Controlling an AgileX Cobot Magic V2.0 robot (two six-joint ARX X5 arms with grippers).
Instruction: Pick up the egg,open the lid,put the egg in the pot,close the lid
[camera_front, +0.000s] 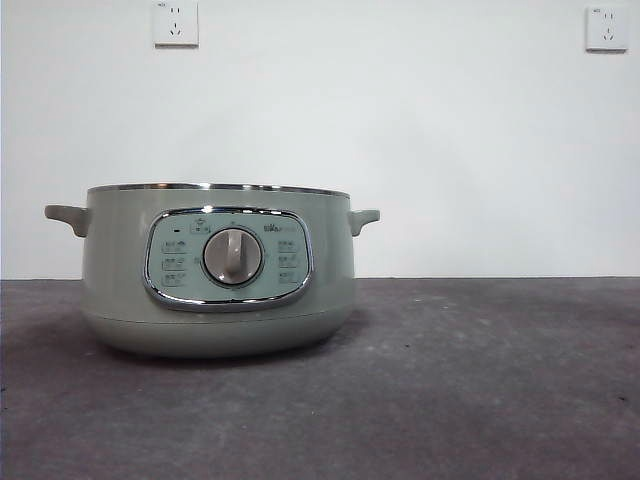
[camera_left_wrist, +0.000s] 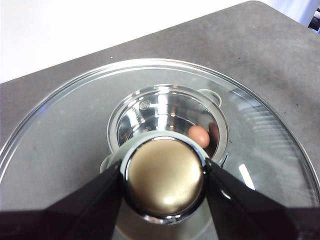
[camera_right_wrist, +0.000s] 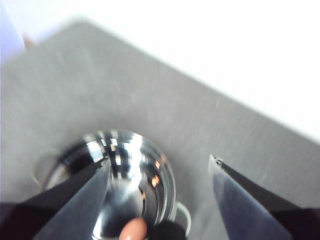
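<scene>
Egg (camera_left_wrist: 199, 135) is lying inside the pot (camera_front: 215, 270), on its shiny inner floor near the wall, seen in the left wrist view through the clear glass of the lid (camera_left_wrist: 75, 145). The left hand (camera_left_wrist: 164, 181) is holding that lid up above the open pot, its two black jaws clamping the knob (camera_left_wrist: 165, 177) from either side, so the egg is sitting well below this hand, beyond the glass. The right hand (camera_right_wrist: 160, 175) is hovering above the pot too, its jaws standing wide apart and gripping nothing; in its blurred view the egg (camera_right_wrist: 134, 229) is showing below and between those jaws, down in the bright steel bowl (camera_right_wrist: 120, 165). From the front, the pot is standing uncovered on the dark grey surface (camera_front: 480, 380), its dial (camera_front: 233, 256) facing the camera, and neither hand is showing there.
</scene>
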